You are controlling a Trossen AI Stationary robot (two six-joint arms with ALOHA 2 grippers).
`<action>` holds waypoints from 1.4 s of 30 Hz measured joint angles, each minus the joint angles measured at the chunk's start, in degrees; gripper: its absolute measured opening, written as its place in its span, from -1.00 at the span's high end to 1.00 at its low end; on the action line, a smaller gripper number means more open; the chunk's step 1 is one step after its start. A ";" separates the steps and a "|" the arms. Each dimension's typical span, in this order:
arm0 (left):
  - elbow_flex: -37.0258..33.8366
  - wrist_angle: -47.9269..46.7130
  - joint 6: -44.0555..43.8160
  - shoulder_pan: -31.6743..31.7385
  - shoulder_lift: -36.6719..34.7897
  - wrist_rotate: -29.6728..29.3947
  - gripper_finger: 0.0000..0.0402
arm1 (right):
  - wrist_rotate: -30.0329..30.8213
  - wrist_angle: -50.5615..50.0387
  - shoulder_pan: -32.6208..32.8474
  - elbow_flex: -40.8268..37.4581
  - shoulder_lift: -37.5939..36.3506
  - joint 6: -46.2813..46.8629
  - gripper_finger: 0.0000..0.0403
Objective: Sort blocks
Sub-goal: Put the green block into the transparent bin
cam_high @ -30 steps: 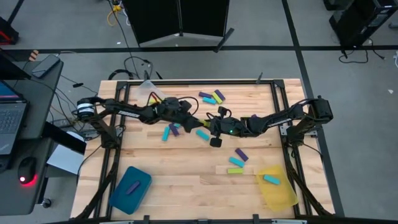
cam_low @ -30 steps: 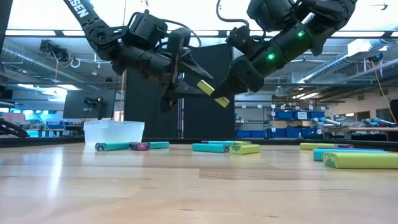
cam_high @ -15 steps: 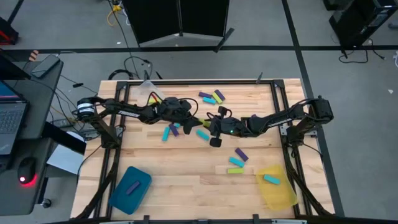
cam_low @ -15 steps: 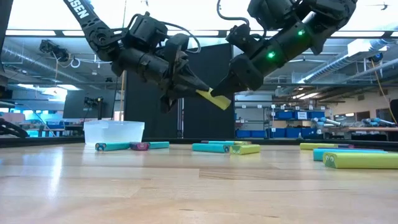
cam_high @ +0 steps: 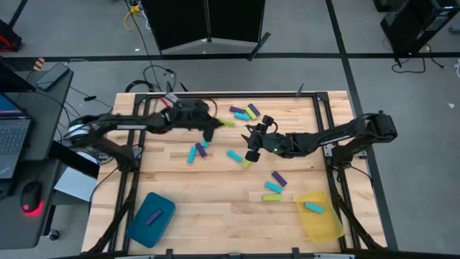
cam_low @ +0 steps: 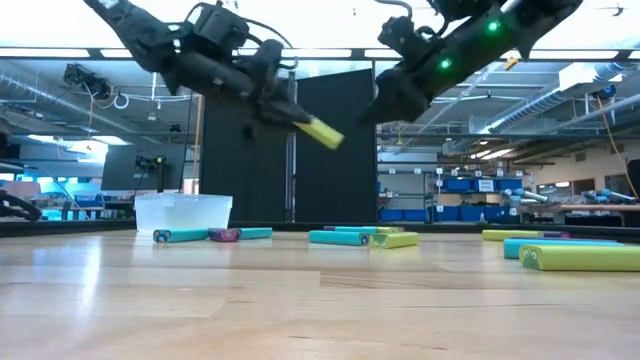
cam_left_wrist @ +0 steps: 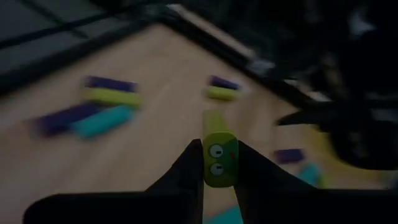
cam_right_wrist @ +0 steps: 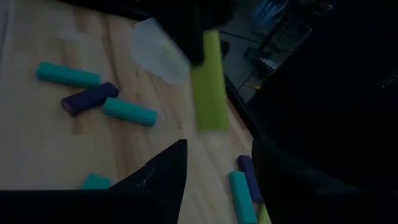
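A handover in mid-air looks just completed, and the carrying step of the sort is in hand. On the wooden table [cam_high: 215, 208] three containers are set: a teal tray [cam_high: 151, 216] at the near left, a yellow tray [cam_high: 320, 216] at the near right with a cyan block inside, and a clear tray [cam_low: 183, 212] at the far left corner. Cyan, purple and yellow-green blocks lie scattered across the middle and far part of the table.

The left gripper [cam_high: 213, 124] is raised above the far-left part of the table and is closed on a yellow-green block [cam_low: 322, 132], which sticks out beyond its fingertips. The right gripper [cam_high: 251, 139] is held near it above the table's middle, its fingers parted and nothing between them.

The next move is judged to call for carrying the held block to whichever tray takes yellow-green; one is seen in the clear tray, so that is the destination.

A small cartoon face is printed on the held block's end; no writing can be read.
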 joint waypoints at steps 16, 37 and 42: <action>-3.80 -34.89 3.93 13.90 -16.99 -20.78 0.68 | -0.60 -3.82 -1.46 -0.04 -0.34 4.78 0.09; -14.58 -25.34 3.79 23.52 -13.44 -21.89 0.68 | -1.12 -5.45 -2.05 -0.07 -0.32 6.22 0.11; -15.01 -24.86 4.75 23.85 -12.18 -21.85 0.51 | -1.44 -5.43 -2.51 -0.07 -0.29 6.24 0.12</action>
